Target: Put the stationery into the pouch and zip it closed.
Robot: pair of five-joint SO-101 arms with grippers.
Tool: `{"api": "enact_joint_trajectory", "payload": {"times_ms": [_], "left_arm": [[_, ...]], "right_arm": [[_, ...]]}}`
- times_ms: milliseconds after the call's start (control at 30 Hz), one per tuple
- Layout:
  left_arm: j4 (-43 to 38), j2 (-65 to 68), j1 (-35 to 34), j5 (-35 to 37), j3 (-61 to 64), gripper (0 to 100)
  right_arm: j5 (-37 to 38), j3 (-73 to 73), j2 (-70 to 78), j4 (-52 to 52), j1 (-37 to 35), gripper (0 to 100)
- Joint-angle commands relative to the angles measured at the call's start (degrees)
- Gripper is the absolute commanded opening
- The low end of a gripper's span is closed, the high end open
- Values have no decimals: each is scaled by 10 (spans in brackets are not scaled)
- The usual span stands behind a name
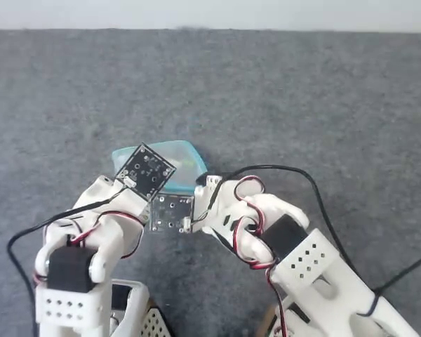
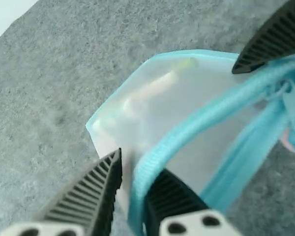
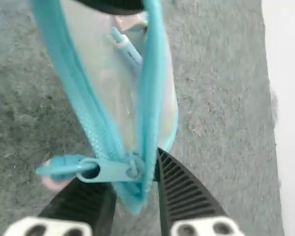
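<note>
Pouch [image 1: 186, 158], translucent plastic with a turquoise zip, is held above the grey felt-like table cover [image 1: 323, 105] at the centre of the high view, just at 12 o'clock from both wrists. Its long axis runs roughly from 9 to 3 o'clock. The left gripper [image 2: 137, 167] is clamped on the zip band at the 9 o'clock end. The right gripper [image 3: 130, 172] pinches the 3 o'clock end of the pouch, where the turquoise zip slider [image 3: 110, 170] sits with its tab sticking out. A pale blue pen [image 3: 125, 46] lies inside, and the two zip tracks gape apart. Closing likely means dragging the slider along that axis toward 9 o'clock, with the left gripper as anchor.
</note>
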Motion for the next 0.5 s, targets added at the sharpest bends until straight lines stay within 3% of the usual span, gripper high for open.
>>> {"api": "enact_joint_trajectory", "payload": {"times_ms": [0, 100, 267, 467], "left_arm": [[-2, -2, 1, -3, -4, 12], [-25, -4, -4, 20, -35, 48], [-48, 0, -3, 120, -164, 230], [-88, -8, -4, 230, -278, 227]], "right_arm": [[-39, -46, -22, -4, 21, 8], [-105, -76, -22, 5, 42, 7], [-206, -163, 21, 84, 66, 7], [-302, -251, 131, 115, 117, 7]]}}
